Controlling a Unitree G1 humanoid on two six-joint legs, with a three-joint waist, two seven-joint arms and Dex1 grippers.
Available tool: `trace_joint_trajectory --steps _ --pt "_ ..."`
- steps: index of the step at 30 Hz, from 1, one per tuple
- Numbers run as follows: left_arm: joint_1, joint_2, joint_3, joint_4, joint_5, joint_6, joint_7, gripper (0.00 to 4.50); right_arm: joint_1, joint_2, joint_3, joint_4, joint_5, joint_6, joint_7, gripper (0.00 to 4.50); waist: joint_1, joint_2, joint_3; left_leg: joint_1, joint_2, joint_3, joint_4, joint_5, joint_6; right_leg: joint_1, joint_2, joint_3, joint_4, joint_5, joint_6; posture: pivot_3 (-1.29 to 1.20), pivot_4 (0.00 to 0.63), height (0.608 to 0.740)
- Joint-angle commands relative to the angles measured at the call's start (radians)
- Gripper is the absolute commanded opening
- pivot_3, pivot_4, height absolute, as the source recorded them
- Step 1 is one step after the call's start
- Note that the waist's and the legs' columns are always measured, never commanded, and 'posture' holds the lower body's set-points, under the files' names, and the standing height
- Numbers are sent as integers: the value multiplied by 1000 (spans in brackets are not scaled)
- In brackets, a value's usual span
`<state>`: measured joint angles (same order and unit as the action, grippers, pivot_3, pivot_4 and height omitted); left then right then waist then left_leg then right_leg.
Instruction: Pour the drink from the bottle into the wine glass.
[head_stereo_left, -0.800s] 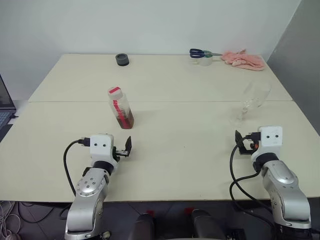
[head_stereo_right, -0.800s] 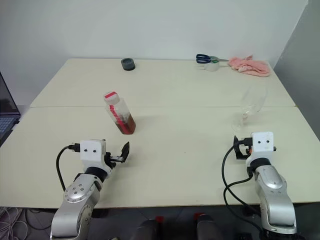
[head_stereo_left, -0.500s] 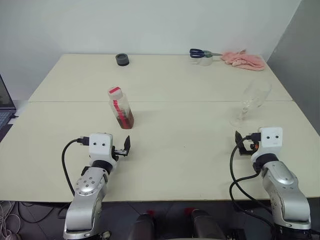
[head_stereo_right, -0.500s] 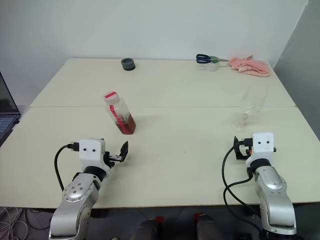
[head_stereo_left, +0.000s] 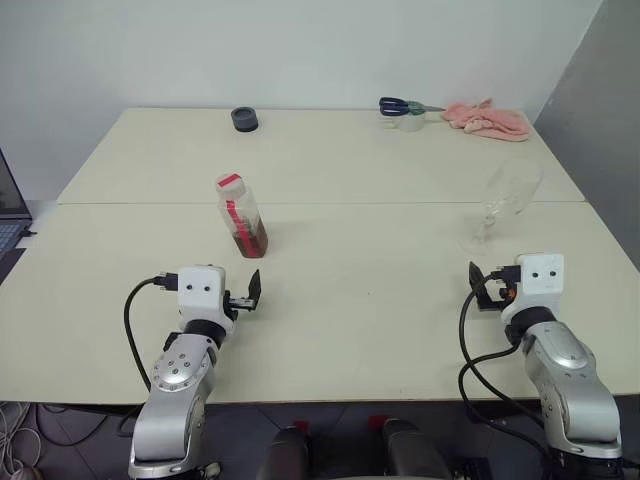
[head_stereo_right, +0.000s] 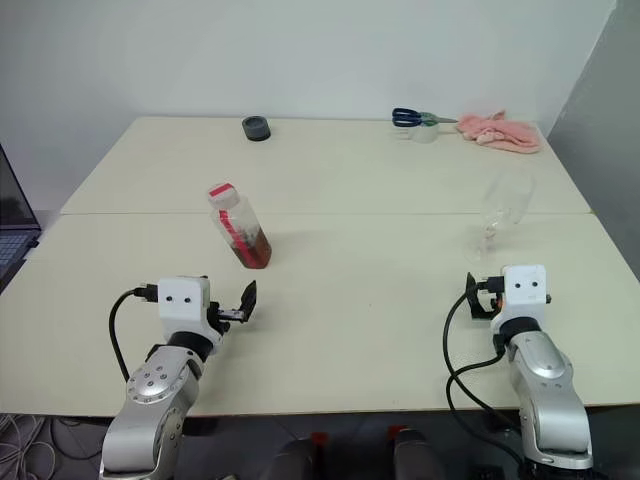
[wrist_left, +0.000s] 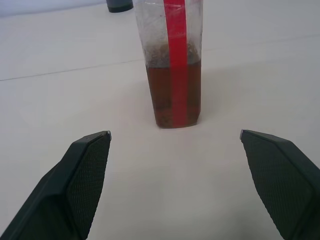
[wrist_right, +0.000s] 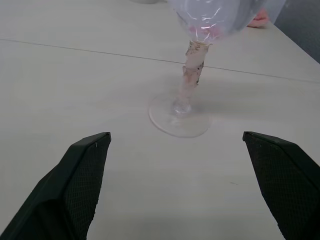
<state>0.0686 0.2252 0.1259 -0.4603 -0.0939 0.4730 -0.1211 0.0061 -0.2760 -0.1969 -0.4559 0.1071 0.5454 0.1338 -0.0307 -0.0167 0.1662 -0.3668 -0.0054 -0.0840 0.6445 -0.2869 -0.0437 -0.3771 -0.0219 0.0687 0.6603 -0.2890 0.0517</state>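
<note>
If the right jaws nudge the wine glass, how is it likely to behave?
The wine glass would probably tip easily: a wide bowl sits high on a thin stem over a small round foot. It looks empty, so likely light and quick to slide on the smooth table. Being thin clear glass, it is probably fragile if it falls.

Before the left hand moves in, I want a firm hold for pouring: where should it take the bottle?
Probably around the lower body of the bottle, coming straight in from the robot's side. It stands upright, squarely ahead of the open left hand, and its flat sides at the drink should seat the fingers, leaving the red cap clear.
</note>
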Motion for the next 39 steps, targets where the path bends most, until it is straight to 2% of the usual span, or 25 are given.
trace_joint_trajectory --steps 1,4,8,11,14,17,21,27,39 --pt "-24 14 19 -16 -2 -10 -4 4449 -27 -18 -19 -26 44 -12 44 4500 0 0 0 0 0 0 0 0 0 0 0 0 0 0 0 0 150 740" --pt "-57 32 42 -11 -16 10 -11 4449 -49 -49 -16 -37 90 2 107 4500 0 0 0 0 0 0 0 0 0 0 0 0 0 0 0 0 150 740" --pt "-66 45 38 -13 -16 13 -23 4449 -144 -104 -87 -73 399 132 301 4500 -4 1 1 1 0 1 0 0 0 0 1 0 0 0 0 0 150 740" --pt "-64 47 32 -14 -10 8 -29 4449 -170 -157 -114 -71 490 155 363 4500 0 0 1 0 0 0 0 0 0 1 1 -1 0 0 0 0 150 740" --pt "-76 46 33 -11 -11 10 -29 4449 -193 -209 -132 -81 652 207 471 4500 1 0 1 0 0 -1 0 0 0 1 0 -2 0 0 0 0 150 740" --pt "-87 48 29 -6 -10 10 -31 4449 -217 -248 -141 -79 772 251 516 4500 1 -3 3 0 0 0 0 0 1 2 0 -2 -1 0 0 0 150 740" --pt "-120 52 33 16 -6 6 -28 4449 -248 -278 -104 -79 807 256 525 4500 1 -3 3 0 0 0 1 0 1 2 0 -2 0 0 0 0 150 740" --pt "-186 52 24 46 -3 2 -24 4449 -244 -277 -45 -73 775 217 524 4500 2 -4 4 -1 0 0 0 0 0 2 1 -3 0 0 0 0 150 740" --pt "-295 54 24 52 -7 16 -17 4449 -233 -271 -22 -80 772 198 475 4500 3 -4 4 -1 0 -2 1 0 0 1 -1 -3 0 0 0 0 150 740"
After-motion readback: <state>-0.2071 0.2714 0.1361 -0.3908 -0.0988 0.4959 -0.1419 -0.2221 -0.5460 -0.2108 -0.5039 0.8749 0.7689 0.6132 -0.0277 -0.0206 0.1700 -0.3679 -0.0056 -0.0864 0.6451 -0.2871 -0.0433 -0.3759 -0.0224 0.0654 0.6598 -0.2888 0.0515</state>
